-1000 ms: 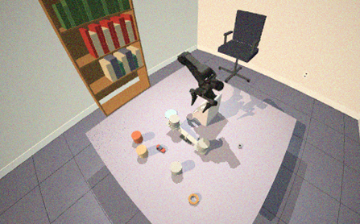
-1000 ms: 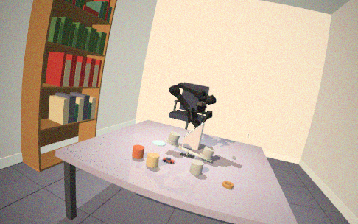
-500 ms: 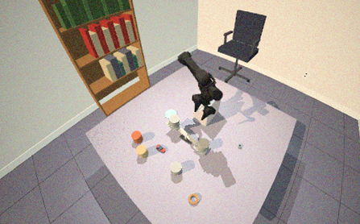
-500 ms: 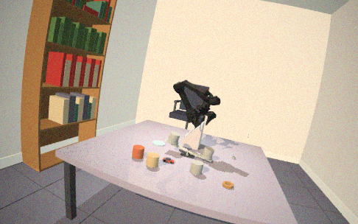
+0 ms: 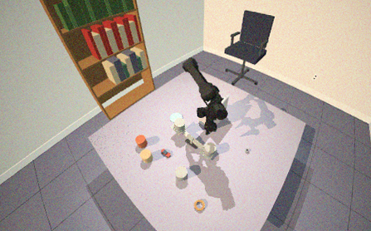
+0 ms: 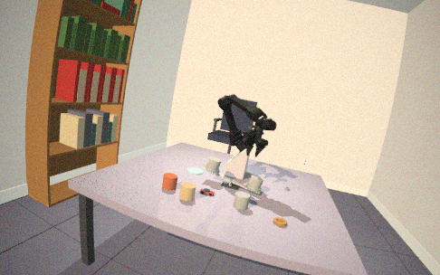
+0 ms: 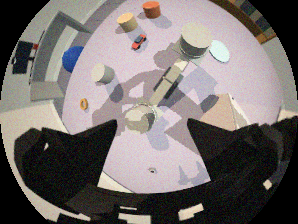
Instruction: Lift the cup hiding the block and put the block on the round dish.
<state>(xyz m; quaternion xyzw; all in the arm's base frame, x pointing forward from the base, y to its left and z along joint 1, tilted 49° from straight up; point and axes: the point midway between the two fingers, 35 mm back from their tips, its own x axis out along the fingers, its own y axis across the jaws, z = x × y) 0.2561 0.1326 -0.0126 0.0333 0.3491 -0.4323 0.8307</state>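
Observation:
Two pale grey cups stand on the ends of the balance (image 5: 196,143) (image 6: 237,184) (image 7: 162,90). One cup (image 5: 179,124) (image 6: 213,165) (image 7: 195,40) is beside the pale blue round dish (image 5: 175,117) (image 6: 195,171) (image 7: 220,51), and looks higher in the wrist view. The other cup (image 5: 209,148) (image 6: 255,183) (image 7: 140,121) is at the far end from the dish and looks lower and tilted. The block is not visible. My gripper (image 6: 253,155) (image 7: 152,122) is open and empty, above the table; the lower cup shows between the fingertips in the wrist view, beyond them.
A pale upright wedge (image 6: 236,166) (image 7: 220,112) stands behind the balance. In front are a pale cylinder (image 5: 182,173) (image 6: 242,200), a yellow cylinder (image 5: 146,155) (image 6: 187,192), a red cylinder (image 5: 141,141) (image 6: 169,182), a toy car (image 5: 165,153) (image 6: 207,192) and an orange ring.

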